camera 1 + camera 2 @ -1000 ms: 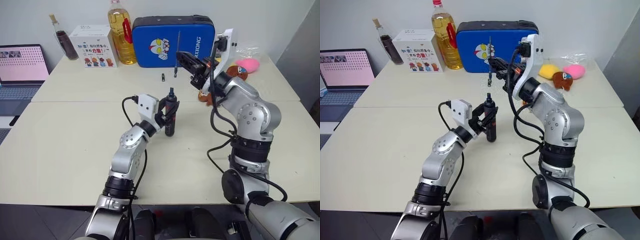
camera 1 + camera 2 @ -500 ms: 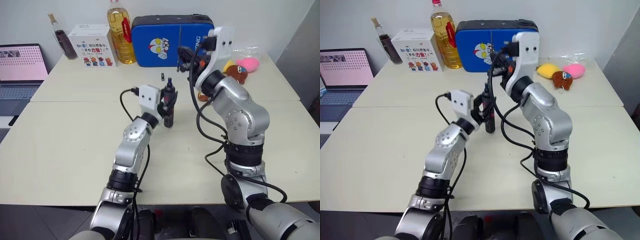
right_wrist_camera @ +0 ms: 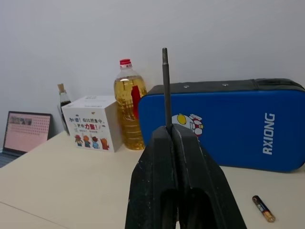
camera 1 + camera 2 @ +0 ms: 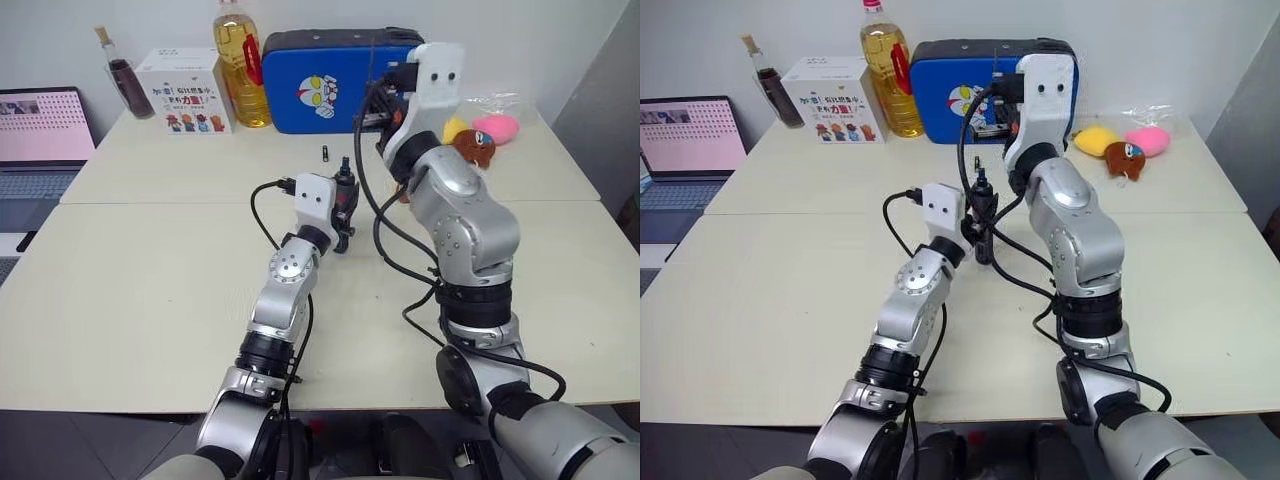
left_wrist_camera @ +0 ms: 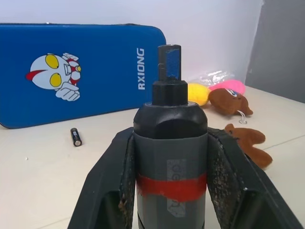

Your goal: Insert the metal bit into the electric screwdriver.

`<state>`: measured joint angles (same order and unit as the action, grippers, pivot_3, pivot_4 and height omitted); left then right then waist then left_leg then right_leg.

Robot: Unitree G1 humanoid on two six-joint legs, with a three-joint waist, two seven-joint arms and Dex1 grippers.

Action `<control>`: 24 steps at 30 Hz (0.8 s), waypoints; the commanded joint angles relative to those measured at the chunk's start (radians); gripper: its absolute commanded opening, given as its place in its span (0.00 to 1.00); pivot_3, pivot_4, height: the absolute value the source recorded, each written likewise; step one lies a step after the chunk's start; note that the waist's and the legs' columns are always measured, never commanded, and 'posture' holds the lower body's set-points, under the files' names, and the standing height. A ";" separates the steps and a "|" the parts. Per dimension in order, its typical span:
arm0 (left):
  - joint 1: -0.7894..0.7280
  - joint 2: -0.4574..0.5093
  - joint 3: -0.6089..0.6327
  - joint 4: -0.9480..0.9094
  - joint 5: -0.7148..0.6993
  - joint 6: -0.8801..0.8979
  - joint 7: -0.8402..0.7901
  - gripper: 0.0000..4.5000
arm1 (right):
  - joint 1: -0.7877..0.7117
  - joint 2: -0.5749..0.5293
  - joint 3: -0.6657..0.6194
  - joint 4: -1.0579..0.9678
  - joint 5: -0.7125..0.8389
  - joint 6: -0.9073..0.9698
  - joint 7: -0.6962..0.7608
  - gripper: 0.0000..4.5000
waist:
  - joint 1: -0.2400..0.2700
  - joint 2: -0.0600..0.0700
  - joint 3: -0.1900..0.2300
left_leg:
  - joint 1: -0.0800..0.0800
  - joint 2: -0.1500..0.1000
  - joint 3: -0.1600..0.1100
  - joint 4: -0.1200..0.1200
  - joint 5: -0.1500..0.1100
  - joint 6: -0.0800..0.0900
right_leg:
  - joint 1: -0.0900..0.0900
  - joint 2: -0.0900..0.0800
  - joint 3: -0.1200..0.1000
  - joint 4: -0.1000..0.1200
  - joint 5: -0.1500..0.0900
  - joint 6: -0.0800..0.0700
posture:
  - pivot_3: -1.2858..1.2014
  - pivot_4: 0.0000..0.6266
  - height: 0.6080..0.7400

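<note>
Since a second ago both arms have drawn together near the table's middle seam, the electric screwdriver now upright under the right wrist. Its lower body is hidden between the left gripper's clamped black fingers; matte grey-black barrel, red band, hexagonal tip. The metal bit, a thin steel rod, stands pinched in the right gripper, its lower end concealed.

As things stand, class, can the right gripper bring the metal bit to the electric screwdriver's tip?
Probably yes: the right gripper holds the metal bit above the upright electric screwdriver, nothing between them.
</note>
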<state>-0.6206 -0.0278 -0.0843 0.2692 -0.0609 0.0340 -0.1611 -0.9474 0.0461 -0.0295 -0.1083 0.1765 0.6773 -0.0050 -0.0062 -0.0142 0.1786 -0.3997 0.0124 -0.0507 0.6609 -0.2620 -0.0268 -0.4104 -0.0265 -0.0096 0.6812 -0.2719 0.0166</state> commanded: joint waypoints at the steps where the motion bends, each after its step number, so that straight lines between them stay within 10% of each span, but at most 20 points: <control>1: -0.030 -0.011 -0.008 0.010 0.022 -0.057 0.007 0.37 | 0.009 0.023 0.019 -0.003 -0.022 -0.049 -0.029 0.00 | 0.000 0.000 0.000 | 0.000 0.000 0.000 0.000 0.000 0.000 | 0.000 0.000 0.000 0.000 0.000 0.000 | 0.52 0.24 1.00; 24: -0.007 -0.010 -0.004 -0.018 0.035 -0.041 0.002 0.37 | 0.044 0.118 0.039 -0.023 -0.021 -0.053 -0.080 0.00 | 0.000 0.000 0.000 | 0.000 0.000 0.000 0.000 0.000 0.000 | 0.000 0.000 -0.001 0.000 0.000 0.000 | 0.52 0.24 1.00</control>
<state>-0.6229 -0.0360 -0.0841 0.2943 -0.0327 -0.0038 -0.1634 -0.8843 0.1300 0.0056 -0.0753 0.1401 0.6369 -0.0793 -0.0065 -0.0142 0.1786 -0.3996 0.0125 -0.0508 0.6609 -0.2620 -0.0268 -0.4104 -0.0264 -0.0101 0.6813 -0.2719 0.0167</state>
